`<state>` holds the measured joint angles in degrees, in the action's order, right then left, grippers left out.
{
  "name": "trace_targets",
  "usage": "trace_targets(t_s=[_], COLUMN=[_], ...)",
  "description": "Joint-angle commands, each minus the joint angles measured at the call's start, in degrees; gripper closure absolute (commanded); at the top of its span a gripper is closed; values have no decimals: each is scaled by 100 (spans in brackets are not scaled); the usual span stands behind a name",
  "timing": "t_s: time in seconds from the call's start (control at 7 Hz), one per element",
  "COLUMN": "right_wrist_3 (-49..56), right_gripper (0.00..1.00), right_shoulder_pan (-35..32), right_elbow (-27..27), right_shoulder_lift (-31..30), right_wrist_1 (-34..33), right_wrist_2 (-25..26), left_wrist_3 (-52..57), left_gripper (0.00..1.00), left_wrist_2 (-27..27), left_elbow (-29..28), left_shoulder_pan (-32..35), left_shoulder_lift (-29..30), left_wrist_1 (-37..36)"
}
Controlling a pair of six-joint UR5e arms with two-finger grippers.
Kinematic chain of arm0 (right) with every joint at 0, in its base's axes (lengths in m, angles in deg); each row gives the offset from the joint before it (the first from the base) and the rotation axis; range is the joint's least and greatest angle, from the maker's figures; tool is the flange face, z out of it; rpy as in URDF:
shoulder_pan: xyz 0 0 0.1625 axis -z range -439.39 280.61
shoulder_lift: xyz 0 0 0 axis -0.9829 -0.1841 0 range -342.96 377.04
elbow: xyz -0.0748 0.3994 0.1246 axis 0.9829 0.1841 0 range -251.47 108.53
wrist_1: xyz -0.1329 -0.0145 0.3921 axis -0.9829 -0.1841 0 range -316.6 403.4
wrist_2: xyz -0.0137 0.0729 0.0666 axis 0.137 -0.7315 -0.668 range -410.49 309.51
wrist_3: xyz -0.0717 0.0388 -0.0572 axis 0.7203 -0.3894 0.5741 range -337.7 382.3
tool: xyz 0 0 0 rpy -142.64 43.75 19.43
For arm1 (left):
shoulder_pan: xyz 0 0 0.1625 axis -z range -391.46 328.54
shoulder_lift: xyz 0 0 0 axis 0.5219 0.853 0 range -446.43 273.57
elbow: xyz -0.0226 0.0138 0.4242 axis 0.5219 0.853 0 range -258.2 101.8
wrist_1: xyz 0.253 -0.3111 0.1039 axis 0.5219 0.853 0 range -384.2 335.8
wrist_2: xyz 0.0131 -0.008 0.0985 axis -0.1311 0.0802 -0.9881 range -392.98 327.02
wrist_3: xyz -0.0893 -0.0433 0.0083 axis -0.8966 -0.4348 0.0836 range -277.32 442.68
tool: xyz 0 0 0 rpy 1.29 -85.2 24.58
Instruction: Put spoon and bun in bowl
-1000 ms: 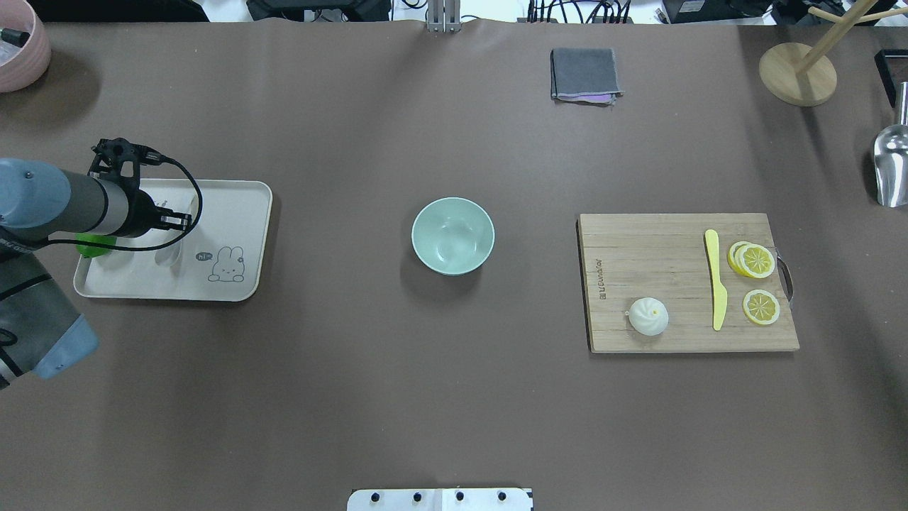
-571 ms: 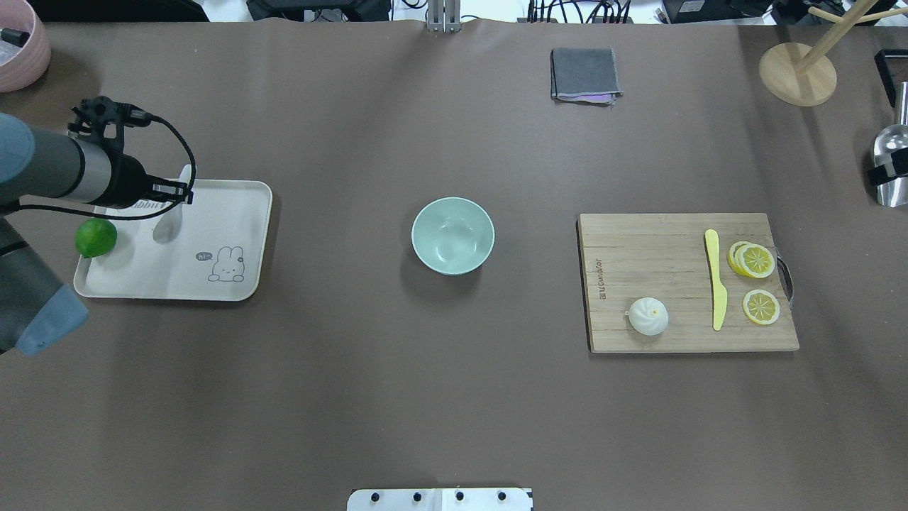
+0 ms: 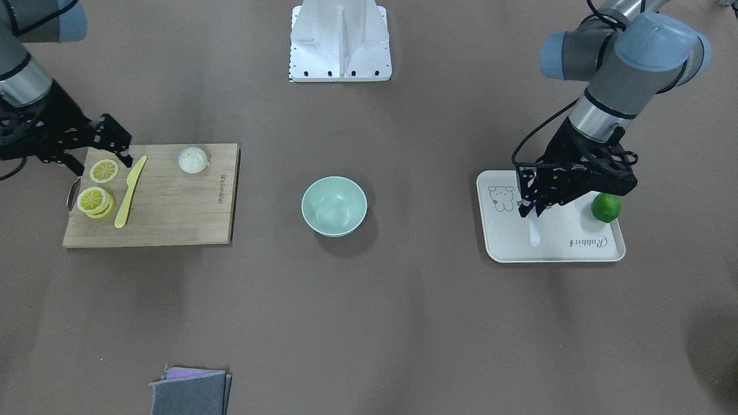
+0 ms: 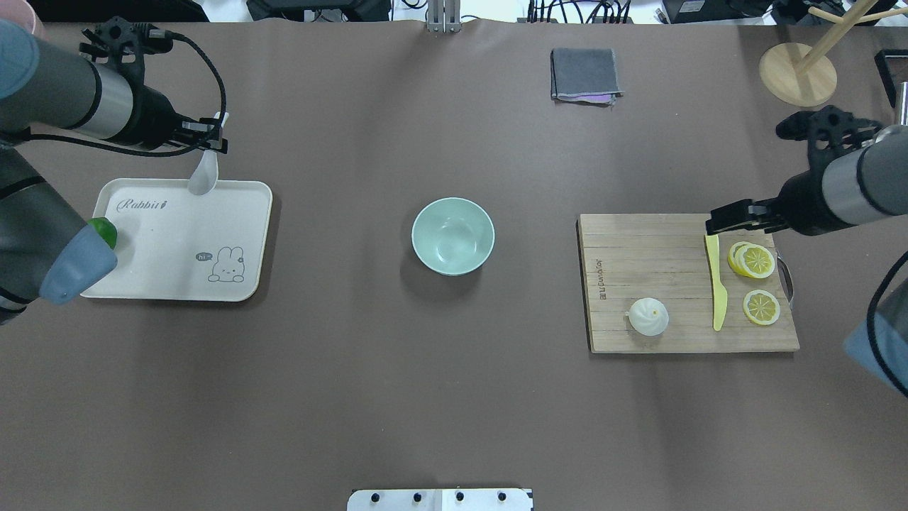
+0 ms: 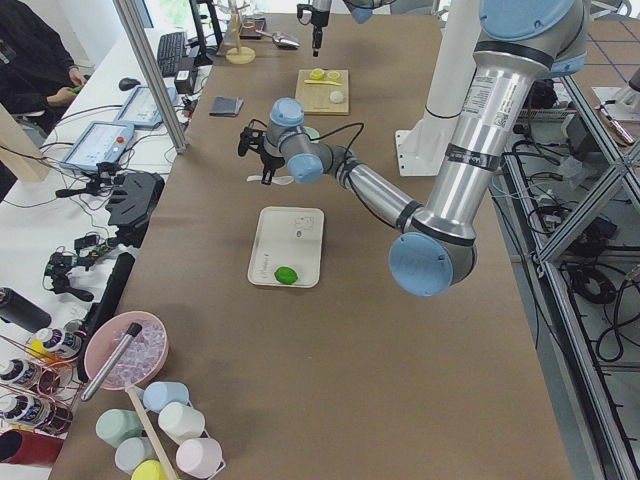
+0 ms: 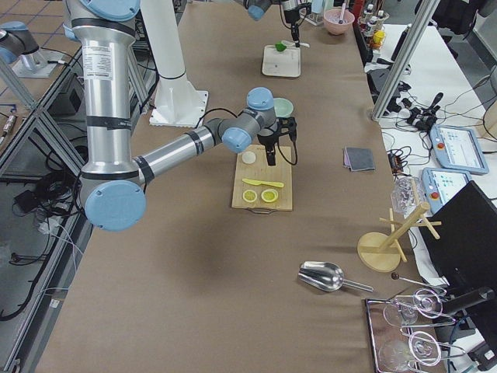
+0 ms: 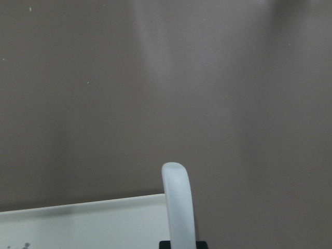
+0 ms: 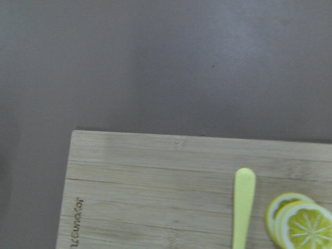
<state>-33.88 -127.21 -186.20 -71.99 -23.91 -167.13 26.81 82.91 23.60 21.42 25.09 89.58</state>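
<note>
My left gripper [image 4: 211, 139] is shut on the handle of the white spoon [image 4: 203, 177] and holds it in the air over the far edge of the beige tray [image 4: 213, 234]. It also shows in the front view [image 3: 527, 206], with the spoon [image 3: 534, 231] held about level, and the handle shows in the left wrist view [image 7: 179, 207]. The mint-green bowl [image 4: 452, 235] stands empty mid-table. The white bun [image 4: 648, 316] lies on the wooden cutting board [image 4: 660, 255]. My right gripper [image 4: 712, 222] is open and empty above the board's far edge, near the knife handle.
A yellow plastic knife [image 4: 716, 280] and lemon slices [image 4: 754, 260] lie on the board's right part. A green lime [image 4: 105, 228] sits on the tray. A folded grey cloth [image 4: 584, 74] and a wooden stand [image 4: 797, 74] are at the far side.
My left gripper has lifted the spoon off the tray and carried it toward the tray's far edge. My right arm has come into view over the cutting board.
</note>
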Motion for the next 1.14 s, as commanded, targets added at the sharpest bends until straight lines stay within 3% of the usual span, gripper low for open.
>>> trace_targets(t_s=[0.0, 0.14, 0.43, 0.57, 0.86, 1.0], right_wrist_3=[-1004, -1200, -1202, -1202, -1202, -1202], right_gripper=[0, 0, 6, 6, 40, 79], right_shoulder_pan=[1147, 1526, 1907, 1934, 1917, 1908], right_elbow=[-15, -15, 134, 196, 249, 310], right_shoulder_lift=[96, 122, 140, 149, 123, 122], right_wrist_1=[24, 7, -11, -20, -20, -20], right_wrist_2=[824, 1184, 1433, 1443, 1478, 1487], left_wrist_3=[-642, -1036, -1679, -1891, -1946, -1937], left_gripper=[100, 100, 100, 100, 100, 100], left_wrist_2=[-40, -223, -1468, -1604, -2042, -2062], left_elbow=[-274, -354, -617, -888, -987, -1031], left_shoulder_pan=[-154, -469, -1627, -1771, -2017, -2036], left_shoulder_lift=[675, 939, 1729, 1968, 1996, 2057], left_wrist_1=[-85, -76, -85, -50, 3, 29])
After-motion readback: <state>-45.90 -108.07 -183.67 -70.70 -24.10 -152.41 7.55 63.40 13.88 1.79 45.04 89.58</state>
